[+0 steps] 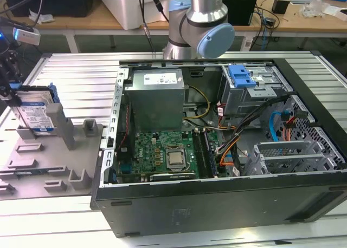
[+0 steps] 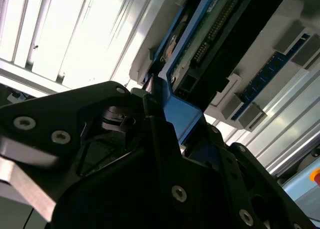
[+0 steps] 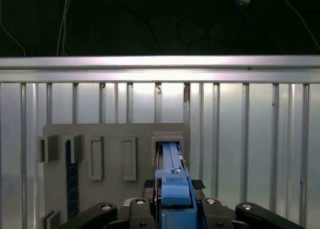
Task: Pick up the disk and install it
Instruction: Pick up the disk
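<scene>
Gripper: in the first wrist view we see the gripper (image 3: pixel 173 185) straight above the grey holder (image 1: pixel 59 162), its jaws pressed in from both sides onto the blue carrier bracket (image 2: pixel 177 116).
Disk: the disk (image 1: pixel 33 110) stands on edge in the grey holder, with its lower end in one of the holder's slots.
Handling: we judge it stiff, dense for its size and sensitive to knocks. Its metal faces look smooth, so the bracket's plastic sides are the safer place to hold it.
Axis: its long axis appears to run up out of the holder's slot toward the gripper. The label face shows in the exterior view and the circuit-board face in the second wrist view.
Computer case: the computer case (image 1: pixel 217 204) lies open just beside the grey holder, on the exterior view's right.
Drive cage: the drive cage (image 1: pixel 260 93) sits inside the case, well apart from the holder.
</scene>
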Available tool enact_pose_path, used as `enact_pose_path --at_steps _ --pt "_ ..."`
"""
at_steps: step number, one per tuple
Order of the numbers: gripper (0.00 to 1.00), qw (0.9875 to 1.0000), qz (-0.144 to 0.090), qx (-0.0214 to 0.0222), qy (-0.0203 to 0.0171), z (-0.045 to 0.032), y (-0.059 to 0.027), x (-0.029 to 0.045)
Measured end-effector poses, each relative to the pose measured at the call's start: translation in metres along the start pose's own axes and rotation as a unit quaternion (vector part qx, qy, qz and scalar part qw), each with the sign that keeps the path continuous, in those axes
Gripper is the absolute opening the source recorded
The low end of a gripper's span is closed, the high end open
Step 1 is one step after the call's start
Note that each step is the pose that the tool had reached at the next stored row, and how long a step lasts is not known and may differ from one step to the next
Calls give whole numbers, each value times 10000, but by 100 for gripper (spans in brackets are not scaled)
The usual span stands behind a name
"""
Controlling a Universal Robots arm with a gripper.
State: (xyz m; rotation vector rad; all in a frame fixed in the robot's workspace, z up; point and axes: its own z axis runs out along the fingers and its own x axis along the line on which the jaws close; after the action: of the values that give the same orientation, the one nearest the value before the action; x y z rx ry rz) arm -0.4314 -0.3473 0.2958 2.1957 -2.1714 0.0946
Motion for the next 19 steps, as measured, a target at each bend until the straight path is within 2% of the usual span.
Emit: enact_pose_path --at_steps 19 --pt "38 10000 0 2 -1 27 2 -2"
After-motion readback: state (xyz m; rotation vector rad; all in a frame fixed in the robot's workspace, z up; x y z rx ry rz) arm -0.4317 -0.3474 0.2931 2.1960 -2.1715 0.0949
